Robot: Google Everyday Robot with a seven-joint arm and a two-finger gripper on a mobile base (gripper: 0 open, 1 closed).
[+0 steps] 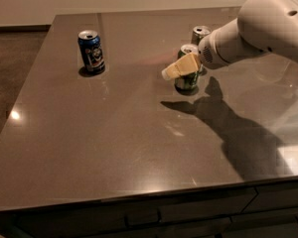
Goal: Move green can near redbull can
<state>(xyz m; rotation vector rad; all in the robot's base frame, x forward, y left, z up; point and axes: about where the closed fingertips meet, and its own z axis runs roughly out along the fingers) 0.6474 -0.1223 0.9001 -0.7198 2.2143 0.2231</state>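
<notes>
The green can [188, 81] stands upright on the dark table [114, 148], right of centre. The slim silver redbull can [201, 33] stands just behind it and slightly to the right, a small gap away. My gripper [178, 67] hangs at the green can's upper half, reaching in from the right on the white arm [258, 29]. One pale yellow finger [181, 67] crosses in front of the can and points left and down past it. The other finger is hidden. The gripper looks open and does not hold the can.
A dark blue can [92, 52] stands at the table's back left. The arm's shadow [228, 128] falls across the right half of the table. The floor [10, 73] drops away past the left edge. Drawer fronts [144, 217] run below the front edge.
</notes>
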